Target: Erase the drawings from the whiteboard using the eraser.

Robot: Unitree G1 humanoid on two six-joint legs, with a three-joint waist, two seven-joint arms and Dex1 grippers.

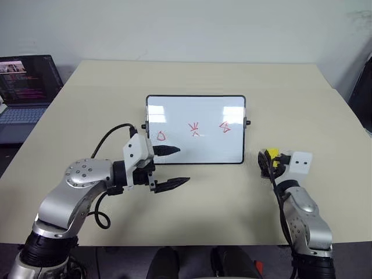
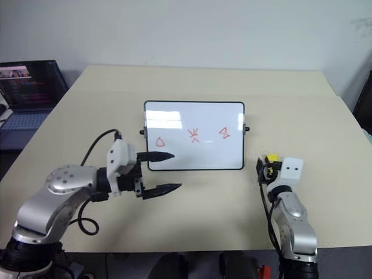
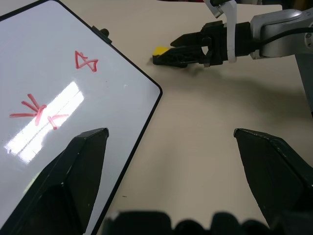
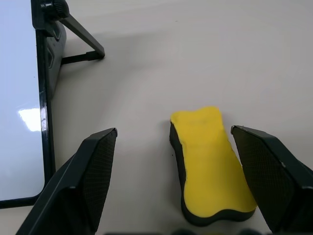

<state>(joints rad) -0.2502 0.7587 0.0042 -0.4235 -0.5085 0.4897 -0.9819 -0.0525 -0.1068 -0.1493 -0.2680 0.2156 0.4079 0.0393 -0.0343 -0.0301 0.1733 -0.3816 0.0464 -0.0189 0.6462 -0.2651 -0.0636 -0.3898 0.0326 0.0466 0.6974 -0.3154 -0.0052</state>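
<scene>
The whiteboard (image 1: 197, 110) stands tilted on the middle of the table, black-framed. Across it run three red drawings: a rounded triangle (image 1: 162, 136), a star-like scribble (image 1: 195, 128) and an arrow-like shape (image 1: 225, 127). My left gripper (image 1: 183, 165) is open at the board's lower left corner, one finger in front of the board face and the other over the table. The yellow eraser (image 4: 208, 156) lies flat on the table to the right of the board. My right gripper (image 4: 174, 129) is open around it, with a wide gap on the board side.
An open laptop (image 1: 26, 87) sits at the far left, off the beige table (image 1: 192, 215). The board's black stand leg (image 4: 80, 34) and side knob (image 1: 248, 122) stick out near the eraser. A black cable (image 1: 107, 139) loops from my left wrist.
</scene>
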